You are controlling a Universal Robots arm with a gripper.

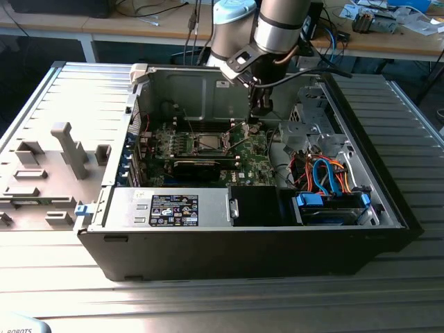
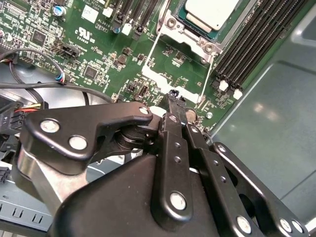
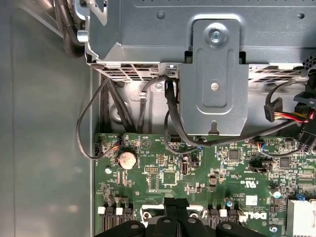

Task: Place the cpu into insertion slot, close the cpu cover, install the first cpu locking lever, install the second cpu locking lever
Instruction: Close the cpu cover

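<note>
The cpu (image 2: pixel 212 11), a pale silver square, lies in the insertion slot (image 1: pixel 208 143) on the green board. The silvery cpu cover (image 2: pixel 190 33) is swung open off it. The cover's two thin side arms run towards my gripper (image 2: pixel 173 95). The gripper hovers low over the board just beside the slot, its black fingers shut together with nothing seen between them. In the exterior view the gripper (image 1: pixel 255 123) hangs to the right of the slot. The fingertips (image 3: pixel 175 205) also show in the first wrist view.
Black memory slots (image 2: pixel 252 44) flank the socket. A grey drive cage (image 3: pixel 215 74) and loose black cables (image 3: pixel 89 128) lie past the board's edge. The case wall (image 2: pixel 266 128) is close by. A power supply (image 1: pixel 170 208) and blue and orange cables (image 1: pixel 326 177) fill the case's front.
</note>
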